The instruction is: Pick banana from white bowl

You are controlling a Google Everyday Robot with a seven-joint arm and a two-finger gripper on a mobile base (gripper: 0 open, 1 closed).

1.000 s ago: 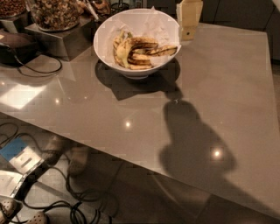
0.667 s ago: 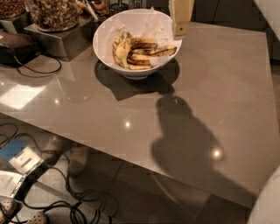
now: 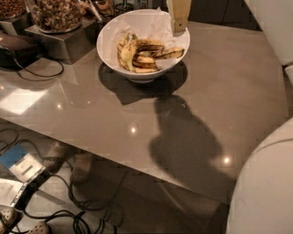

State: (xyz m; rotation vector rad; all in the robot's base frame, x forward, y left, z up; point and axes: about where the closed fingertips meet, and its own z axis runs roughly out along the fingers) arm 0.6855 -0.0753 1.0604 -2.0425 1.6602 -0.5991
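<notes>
The white bowl (image 3: 110,36), lined with white paper, stands at the far side of the glossy grey table (image 3: 238,91). The pale-yellow banana (image 3: 127,48) lies in the bowl's left half, stem pointing up. Flatter dark-streaked banana pieces (image 3: 153,54) lie to its right. My gripper (image 3: 178,16) hangs from the top edge over the bowl's right rim, above the dark pieces and to the right of the banana. It touches nothing that I can see. Its upper part is cut off by the frame.
Glass jars of nuts (image 3: 55,13) on a metal stand (image 3: 62,41) sit left of the bowl, with a dark device and cable (image 3: 18,48). My white arm body (image 3: 263,187) fills the lower right. Cables (image 3: 82,205), shoes and a blue-white box (image 3: 20,165) lie on the floor.
The gripper has moved left, from beside the bowl's right edge to over its rim. My white arm body has come in at the right.
</notes>
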